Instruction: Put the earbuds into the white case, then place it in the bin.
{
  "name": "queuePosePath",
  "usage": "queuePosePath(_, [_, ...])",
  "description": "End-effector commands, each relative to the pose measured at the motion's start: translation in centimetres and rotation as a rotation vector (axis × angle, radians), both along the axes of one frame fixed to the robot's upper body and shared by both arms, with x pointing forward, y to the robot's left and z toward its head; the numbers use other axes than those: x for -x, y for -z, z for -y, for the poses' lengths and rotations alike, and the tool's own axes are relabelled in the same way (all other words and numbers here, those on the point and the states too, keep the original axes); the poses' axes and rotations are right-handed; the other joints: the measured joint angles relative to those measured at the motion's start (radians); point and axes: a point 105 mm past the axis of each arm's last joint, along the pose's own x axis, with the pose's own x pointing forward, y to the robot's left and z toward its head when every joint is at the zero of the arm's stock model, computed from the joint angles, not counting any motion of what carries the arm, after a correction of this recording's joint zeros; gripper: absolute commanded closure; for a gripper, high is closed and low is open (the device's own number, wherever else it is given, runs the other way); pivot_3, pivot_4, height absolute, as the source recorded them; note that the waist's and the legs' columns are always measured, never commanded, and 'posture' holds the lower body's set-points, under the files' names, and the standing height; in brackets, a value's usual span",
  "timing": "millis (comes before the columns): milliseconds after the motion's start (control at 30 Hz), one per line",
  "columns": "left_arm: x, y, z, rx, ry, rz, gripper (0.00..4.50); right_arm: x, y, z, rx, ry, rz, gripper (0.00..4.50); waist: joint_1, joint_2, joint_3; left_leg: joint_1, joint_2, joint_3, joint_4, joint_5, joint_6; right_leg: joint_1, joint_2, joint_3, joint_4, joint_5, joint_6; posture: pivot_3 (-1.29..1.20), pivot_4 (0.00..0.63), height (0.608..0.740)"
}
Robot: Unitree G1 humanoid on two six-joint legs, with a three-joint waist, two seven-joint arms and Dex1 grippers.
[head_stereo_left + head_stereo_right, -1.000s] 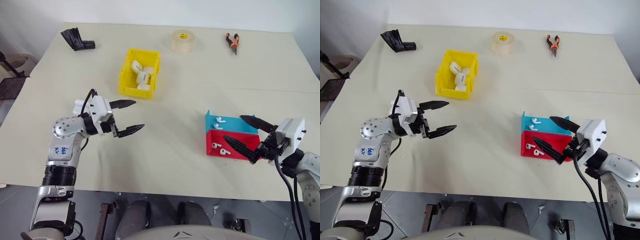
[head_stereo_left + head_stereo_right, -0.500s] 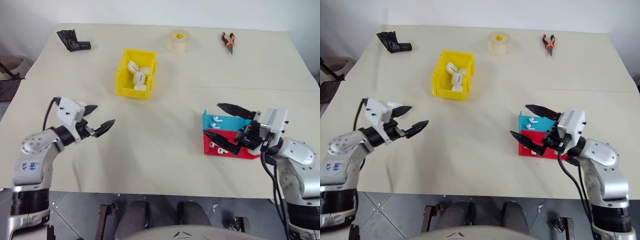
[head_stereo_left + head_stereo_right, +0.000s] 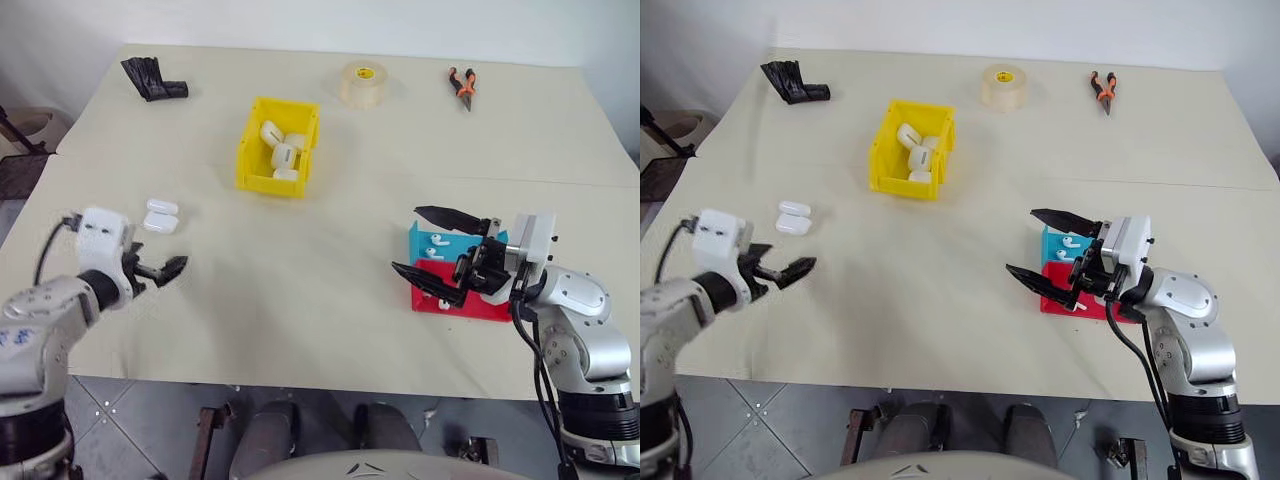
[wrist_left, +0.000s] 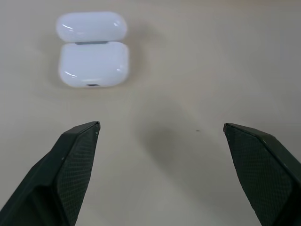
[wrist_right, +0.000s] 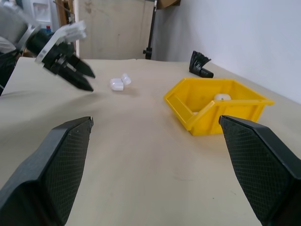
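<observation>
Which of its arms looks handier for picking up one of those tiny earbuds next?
The right. Its open right gripper hangs just beside the blue tray and red tray holding the earbuds.

You have one yellow bin [image 3: 278, 146] on the worktop [image 3: 330, 300], with about four white cases [image 3: 282, 150] piled inside it, and one more white case [image 3: 160, 216] lying open on the bare surface. Count two small trays, one blue tray [image 3: 447, 245] and one red tray [image 3: 470, 303]; you can make out two earbuds [image 3: 436, 245] in the blue one and at least one more in the red. You also have one tape roll [image 3: 364, 83], one pair of pliers [image 3: 463, 86] and one black object [image 3: 153, 78].
</observation>
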Motion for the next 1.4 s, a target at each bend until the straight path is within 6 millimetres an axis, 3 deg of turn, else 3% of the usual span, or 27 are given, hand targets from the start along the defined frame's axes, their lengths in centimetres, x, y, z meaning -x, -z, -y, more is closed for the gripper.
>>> queuePosePath(33, [-1.0,-1.6,-1.9,-0.058,-0.080,-0.157,0.03,0.0,-0.9,0.5,-0.014,0.007,0.024,0.00,0.001,0.000,0.000,0.000,-0.001,-0.001,0.000,0.000,0.000,0.000,0.000,0.000,0.001,0.000,0.000,0.00,0.150,0.740])
queuePosePath(200, [-4.4,-3.8,-2.3,-0.036,-0.077,-0.193,0.03,-0.3,-0.9,0.2,-0.016,0.001,0.026,0.00,-0.004,0.000,0.000,0.000,-0.003,0.000,-0.003,0.000,0.000,-0.003,0.000,-0.002,0.004,0.000,0.000,0.00,0.150,0.740])
queuePosePath(433, [-6.6,-2.2,-2.4,-0.061,-0.061,-0.338,0.03,-0.5,-1.0,0.0,-0.022,0.011,0.039,0.00,-0.010,0.000,0.000,-0.003,-0.003,0.002,-0.003,0.000,0.000,-0.011,0.000,-0.007,0.012,0.000,0.000,0.00,0.150,0.740])
queuePosePath(733, [-8.4,-1.7,-1.8,-0.076,-0.051,-0.365,0.03,-0.3,-0.9,-0.1,-0.031,0.026,0.045,0.00,-0.006,-0.002,0.001,-0.004,-0.003,0.001,-0.001,0.000,0.000,-0.012,-0.001,-0.009,0.016,0.000,0.000,0.00,0.150,0.740])
queuePosePath(833, [-8.7,-1.3,-1.0,-0.067,-0.031,-0.384,0.03,-0.2,-0.9,-0.1,-0.033,0.030,0.047,0.00,-0.005,-0.002,0.001,-0.004,-0.003,0.001,0.000,0.000,0.000,-0.011,-0.001,-0.009,0.016,0.000,0.000,0.00,0.150,0.740])
queuePosePath(1267, [-7.9,-0.2,-1.4,-0.075,-0.043,-0.436,0.03,-0.1,-0.6,-0.3,-0.050,0.041,0.042,0.00,-0.006,-0.002,0.001,-0.004,-0.003,0.001,0.000,0.000,0.000,-0.012,-0.001,-0.009,0.017,0.000,0.000,0.00,0.150,0.740])
queuePosePath(1400, [-7.6,0.0,-1.7,-0.072,-0.047,-0.449,1.23,-0.1,-0.5,-0.1,-0.053,0.047,0.043,0.00,-0.007,-0.002,0.001,-0.004,-0.003,0.001,0.000,0.000,0.000,-0.012,-0.001,-0.009,0.017,0.000,0.000,0.00,0.150,0.740])
